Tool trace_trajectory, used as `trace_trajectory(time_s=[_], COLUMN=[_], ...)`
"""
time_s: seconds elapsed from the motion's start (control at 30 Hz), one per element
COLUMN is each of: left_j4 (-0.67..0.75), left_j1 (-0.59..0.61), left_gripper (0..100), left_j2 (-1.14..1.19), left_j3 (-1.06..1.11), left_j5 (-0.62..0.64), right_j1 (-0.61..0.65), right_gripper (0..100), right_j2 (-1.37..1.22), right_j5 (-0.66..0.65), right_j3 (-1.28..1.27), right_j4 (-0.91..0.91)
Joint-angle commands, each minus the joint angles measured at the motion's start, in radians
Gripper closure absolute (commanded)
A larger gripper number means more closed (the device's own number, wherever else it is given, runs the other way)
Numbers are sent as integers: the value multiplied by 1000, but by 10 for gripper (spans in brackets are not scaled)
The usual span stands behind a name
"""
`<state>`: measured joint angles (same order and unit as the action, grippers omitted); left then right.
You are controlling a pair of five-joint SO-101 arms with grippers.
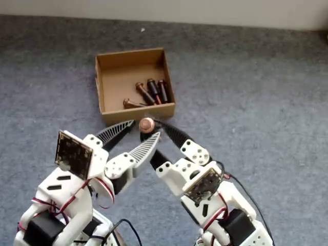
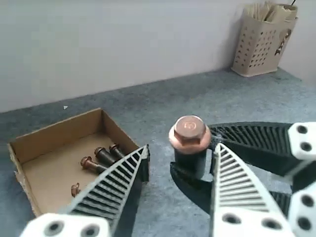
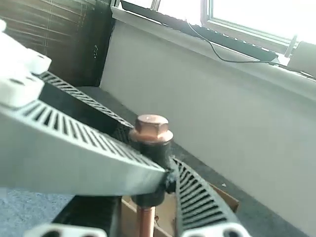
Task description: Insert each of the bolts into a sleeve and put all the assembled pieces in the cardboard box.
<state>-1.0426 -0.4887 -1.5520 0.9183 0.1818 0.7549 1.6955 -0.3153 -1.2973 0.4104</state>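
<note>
Just in front of the shallow brown cardboard box point(image 1: 130, 54), the right gripper point(image 2: 192, 157) is clamped on a short black sleeve point(image 2: 191, 162), holding it upright with a copper-coloured hex-head bolt point(image 2: 189, 132) seated in it. The left gripper point(image 1: 145, 129) stands apart, its fingers either side of the bolt head. Several assembled pieces point(image 1: 149, 92) lie in the box. This piece looks ready to deposit. The left gripper should probably draw clear first. The right can then lift over the box's near wall and release low.

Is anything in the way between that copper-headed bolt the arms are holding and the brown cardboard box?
Nothing loose. The copper-headed bolt, in its black sleeve gripped by the right end effector, sits just before the brown cardboard box; only the box's own near wall lies between, with the open left end effector flanking the bolt.
</note>
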Motion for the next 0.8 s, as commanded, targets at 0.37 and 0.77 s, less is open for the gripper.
trace_trajectory(time_s=[0.37, 0.77], left_j4=[-104, 175], left_j1=[435, 654], left_gripper=[876, 995], left_j2=[1, 1], left_j3=[140, 432], left_j5=[-138, -132], right_j1=[-166, -166], right_gripper=[993, 993], right_j2=[-294, -1035], right_j5=[54, 49], right_j3=[38, 389], right_j4=[-33, -229])
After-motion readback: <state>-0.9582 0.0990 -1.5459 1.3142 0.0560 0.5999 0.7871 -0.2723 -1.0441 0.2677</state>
